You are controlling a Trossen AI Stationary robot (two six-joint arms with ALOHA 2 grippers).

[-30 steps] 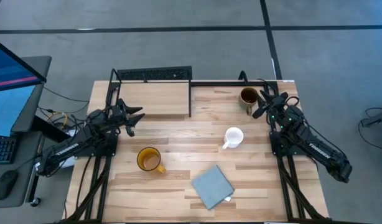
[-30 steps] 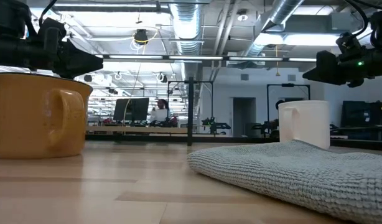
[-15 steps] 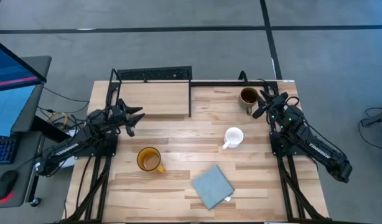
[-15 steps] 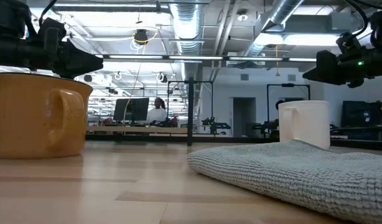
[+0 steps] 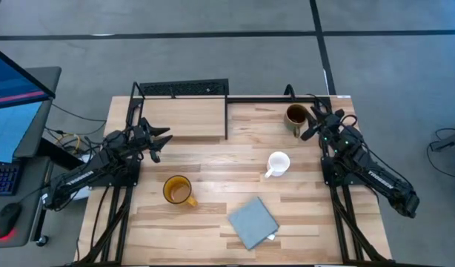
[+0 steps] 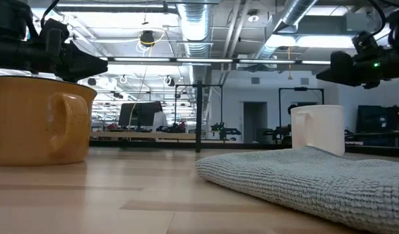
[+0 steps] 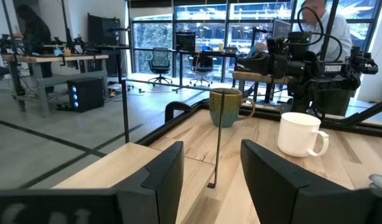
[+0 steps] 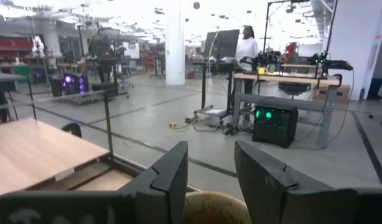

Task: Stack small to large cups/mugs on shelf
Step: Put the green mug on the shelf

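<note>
The olive-brown mug (image 5: 295, 116) is seen on the tabletop just right of the shelf (image 5: 187, 117), with the right gripper (image 5: 317, 122) held open just beside it. The white mug (image 5: 277, 163) and yellow-orange mug (image 5: 177, 190) are set nearer to the shelf. The left gripper (image 5: 156, 141) is held open near the shelf's front left.

High view straight down; low view level, close; both share white mug (image 5: 278, 162).

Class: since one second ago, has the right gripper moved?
Yes, slightly. In the low view the right gripper has risen a little beside the olive-brown mug by the table's far edge.
</note>
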